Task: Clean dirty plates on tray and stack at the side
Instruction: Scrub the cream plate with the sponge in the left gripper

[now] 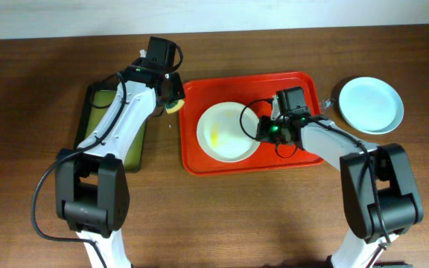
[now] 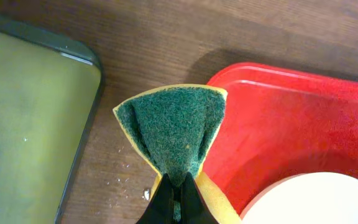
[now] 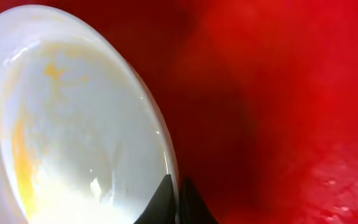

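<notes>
Red tray [image 1: 196, 158]: centre of the overhead view, on the brown bench [image 1: 222, 216]. Cream-white plate [image 1: 228, 131]: lying in the tray's left half, with yellowish smears across its inside. Pale blue-green plate [image 1: 371, 104]: on the bench at upper right, just beside the tray's right end, no smears showing. Dark tray with olive-green inside [image 1: 99, 108]: left of the red tray, apart from it. Left fingers [image 2: 161, 206]: closed narrow on a folded sponge [image 2: 173, 127], green scouring face outward and yellow backing, above the bench by the red tray's upper-left corner. Right fingers [image 3: 157, 208]: narrow, pinching the cream-white plate's right rim.
</notes>
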Motion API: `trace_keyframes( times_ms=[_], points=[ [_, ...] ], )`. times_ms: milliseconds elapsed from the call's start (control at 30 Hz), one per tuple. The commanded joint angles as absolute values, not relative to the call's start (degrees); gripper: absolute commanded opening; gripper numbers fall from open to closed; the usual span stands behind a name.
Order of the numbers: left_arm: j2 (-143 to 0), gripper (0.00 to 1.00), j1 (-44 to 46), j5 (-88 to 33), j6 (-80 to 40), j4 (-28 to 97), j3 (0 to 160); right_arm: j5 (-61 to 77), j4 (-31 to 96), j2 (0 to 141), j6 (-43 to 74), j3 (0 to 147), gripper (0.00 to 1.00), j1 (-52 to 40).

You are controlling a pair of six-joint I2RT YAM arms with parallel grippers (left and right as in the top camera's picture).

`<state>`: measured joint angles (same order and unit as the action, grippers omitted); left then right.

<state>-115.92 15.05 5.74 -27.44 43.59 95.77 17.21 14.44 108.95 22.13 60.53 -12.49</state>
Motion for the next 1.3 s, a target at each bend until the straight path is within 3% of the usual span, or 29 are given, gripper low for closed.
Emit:
trace_keyframes(
  times_ms=[0, 300, 667, 833, 1000, 1100, 1267],
  points=[
    [-113.7, 0.0, 14.7, 5.6, -27.1, 45.2, 95.6, 19.8, 14.5, 110.0, 18.4, 61.4, 0.04, -12.8],
    [-114.9, 0.0, -3.6, 3.8, -27.3, 55.2, 93.3, 15.2, 13.6, 110.0, 20.0, 61.4, 0.04, -12.8],
    [-122.4, 0.0, -3.9, 4.3, -27.3, 49.6, 86.3, 15.2, 13.6, 110.0, 20.0, 61.4, 0.04, -12.8],
    [-117.3, 0.0, -3.9, 4.3, -26.0, 55.8, 92.4, 15.2, 13.1, 110.0, 20.0, 61.4, 0.04, -12.8],
    [-107.2, 0.0, -0.8, 1.1, -25.2, 56.8, 93.1, 16.0, 12.3, 110.0, 19.4, 61.4, 0.04, -13.9],
    [-107.7, 0.0, 4.6, -8.0, -15.3, 56.7, 92.9, 13.3, 11.1, 110.0, 17.8, 61.4, 0.04, -16.5],
    [-109.1, 0.0, 18.5, -7.5, -22.5, 53.9, 92.7, 12.9, 10.9, 110.0, 18.2, 61.4, 0.04, -16.5]
  ],
)
